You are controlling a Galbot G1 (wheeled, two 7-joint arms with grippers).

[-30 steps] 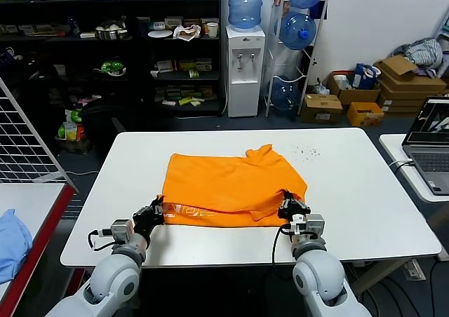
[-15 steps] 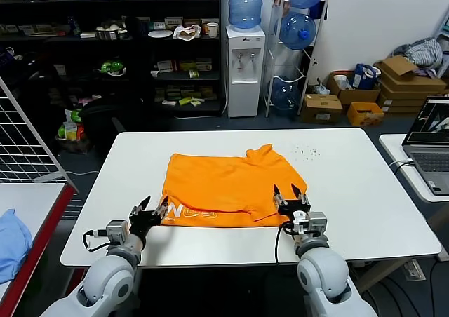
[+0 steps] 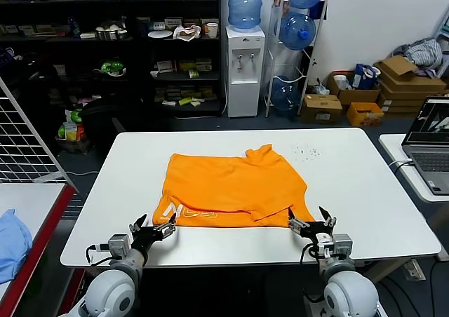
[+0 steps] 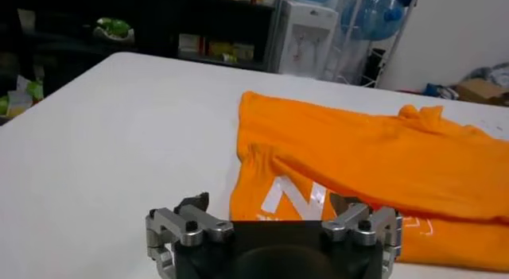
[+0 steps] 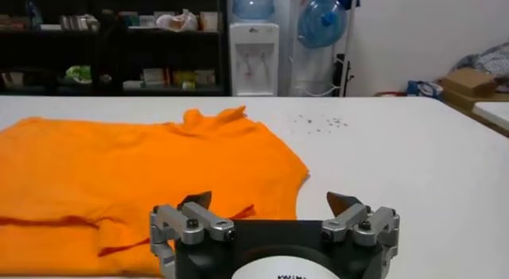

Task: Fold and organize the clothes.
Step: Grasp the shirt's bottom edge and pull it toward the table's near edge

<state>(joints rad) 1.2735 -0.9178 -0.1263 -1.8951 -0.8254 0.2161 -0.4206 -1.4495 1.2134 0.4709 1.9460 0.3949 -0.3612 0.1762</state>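
Note:
The clothes are one orange T-shirt (image 3: 231,184), lying folded on the white table (image 3: 365,191), with white lettering (image 3: 200,214) along its near edge. My left gripper (image 3: 153,225) stands open just off the shirt's near left corner, holding nothing. My right gripper (image 3: 311,220) is open just off the near right corner, also empty. In the left wrist view the left gripper (image 4: 269,203) faces the T-shirt (image 4: 358,153) and its lettering (image 4: 290,197). From the right wrist, the right gripper (image 5: 269,199) looks over the T-shirt (image 5: 119,169) and its right edge.
A light blue cloth (image 3: 10,240) lies on a side table at the left, beside a wire rack (image 3: 21,145). A laptop (image 3: 431,145) sits on another table at the right. Small dark specks (image 3: 305,151) dot the far right of the table.
Both grippers opened, let go of the shirt's near edge and drew back toward the table's front edge. The shirt's near edge now lies flat.

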